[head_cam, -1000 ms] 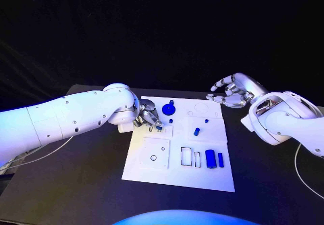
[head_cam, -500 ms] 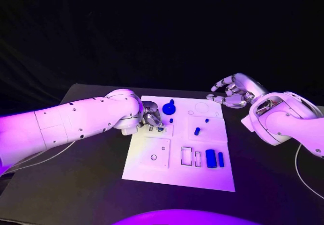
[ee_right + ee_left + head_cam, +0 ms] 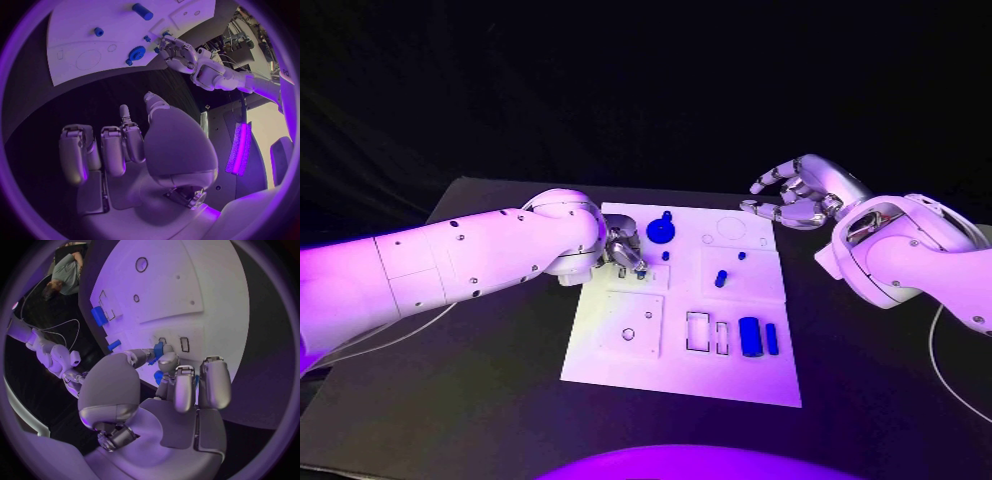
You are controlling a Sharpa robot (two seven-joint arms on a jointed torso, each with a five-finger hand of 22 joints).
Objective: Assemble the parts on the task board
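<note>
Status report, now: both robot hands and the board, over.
Left robot hand pinches a blue part over the board. Right robot hand off the board, fingers curled, holds nothing. Nothing blocks the slots.

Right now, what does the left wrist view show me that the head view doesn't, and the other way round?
Left wrist view: a small blue part pinched at the left hand's fingertips, just over the task board. Head view: the right hand empty, fingers curled, off the board's far right corner, and the gear-like blue part. Both: the left hand and the large blue block.
</note>
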